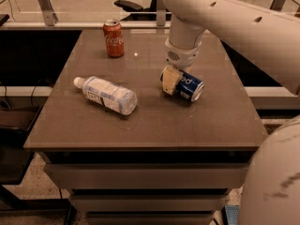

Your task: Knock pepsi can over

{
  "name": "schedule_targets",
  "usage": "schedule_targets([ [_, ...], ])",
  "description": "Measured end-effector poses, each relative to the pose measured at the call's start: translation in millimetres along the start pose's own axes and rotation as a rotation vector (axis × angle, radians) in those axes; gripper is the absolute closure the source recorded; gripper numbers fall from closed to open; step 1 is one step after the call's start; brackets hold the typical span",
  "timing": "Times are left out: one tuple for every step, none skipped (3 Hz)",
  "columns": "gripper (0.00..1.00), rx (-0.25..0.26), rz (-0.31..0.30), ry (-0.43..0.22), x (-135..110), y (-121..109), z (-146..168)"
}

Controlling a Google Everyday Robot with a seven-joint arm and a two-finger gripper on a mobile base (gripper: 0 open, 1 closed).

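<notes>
The pepsi can (190, 87) is dark blue with white lettering and lies on its side on the brown table (150, 125), right of centre, its silver top facing front right. My gripper (170, 80) hangs from the white arm coming in from the upper right. It sits right at the can's left end, touching or nearly touching it.
A red Coca-Cola can (114, 38) stands upright at the table's back left. A clear plastic bottle (108, 94) with a white cap lies on its side left of centre. A chair (129, 6) and rails stand behind the table.
</notes>
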State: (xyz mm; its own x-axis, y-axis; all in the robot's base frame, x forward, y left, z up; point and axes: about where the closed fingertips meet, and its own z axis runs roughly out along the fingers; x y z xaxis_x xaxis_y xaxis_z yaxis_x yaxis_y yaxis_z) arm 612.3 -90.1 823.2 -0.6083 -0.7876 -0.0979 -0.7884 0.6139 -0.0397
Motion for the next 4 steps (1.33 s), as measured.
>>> schedule_targets([
  [0.12,-0.009,-0.008,0.004,0.1,1.2,1.3],
  [0.00,-0.022,-0.037,0.020,-3.0,10.1,-1.0],
  [0.00,-0.025,-0.044,0.018,-3.4,9.5,-0.7],
  [0.00,-0.029,-0.055,0.014,-3.7,9.0,-1.2],
])
